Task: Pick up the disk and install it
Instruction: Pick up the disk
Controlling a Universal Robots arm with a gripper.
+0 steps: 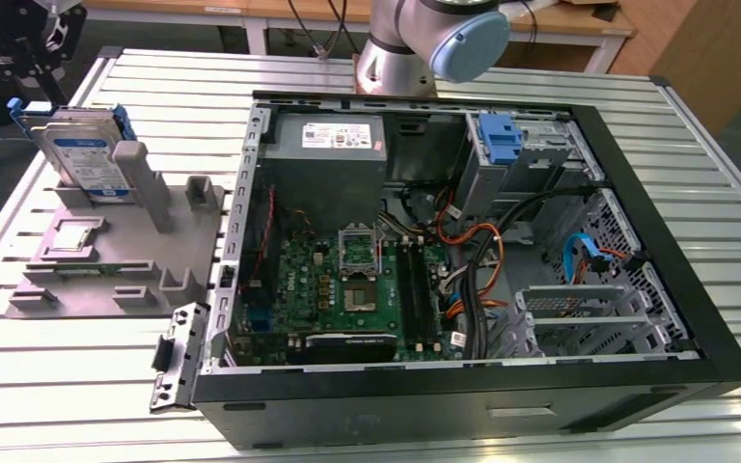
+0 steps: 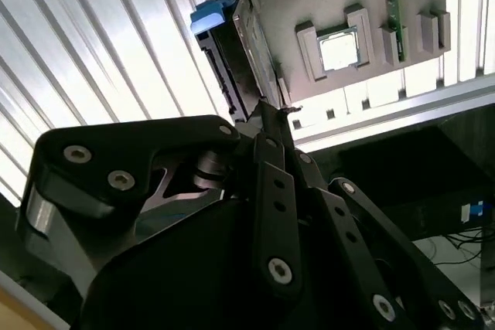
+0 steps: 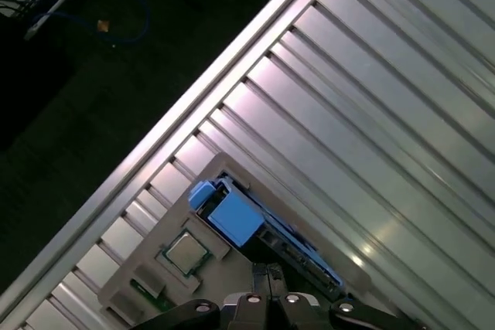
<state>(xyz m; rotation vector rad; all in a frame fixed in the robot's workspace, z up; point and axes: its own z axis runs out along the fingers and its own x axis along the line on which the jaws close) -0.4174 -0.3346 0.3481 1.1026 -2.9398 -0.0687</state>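
**A:** Ribbed aluminium tabletop (image 1: 679, 125) under everything, and the open computer case (image 1: 718, 367) sitting on it. Where's the disk (image 1: 85, 159)?

**B:** It's standing on edge in the grey holder (image 1: 100, 280), just below the jaw tips. The case is well off to one side of the jaws.

**A:** And the jaws themselves?

**B:** They look drawn together with nothing between them, though the linkage hides a good part of the tips, so I wouldn't swear to it.

**A:** So which step is this?

**B:** I'd call it the approach to the pick. The disk isn't gripped and none of the install has begun. A grasp from here calls for the jaws to part, straddle the disk's thin upper edge squarely, and close on the metal faces, not on the blue bracket.

**A:** What does each camera add?

**B:** The exterior view gives the whole layout, with the case interior and its blue-handled drive bay (image 1: 506, 145) far from the jaws. The second wrist view looks along the jaw tips onto the disk's narrow edge. It also shows a processor chip (image 2: 339, 50) lying in the holder beside the disk. The first wrist view shows the bracket's blue tab (image 3: 236, 218) end-on just ahead of the tips.
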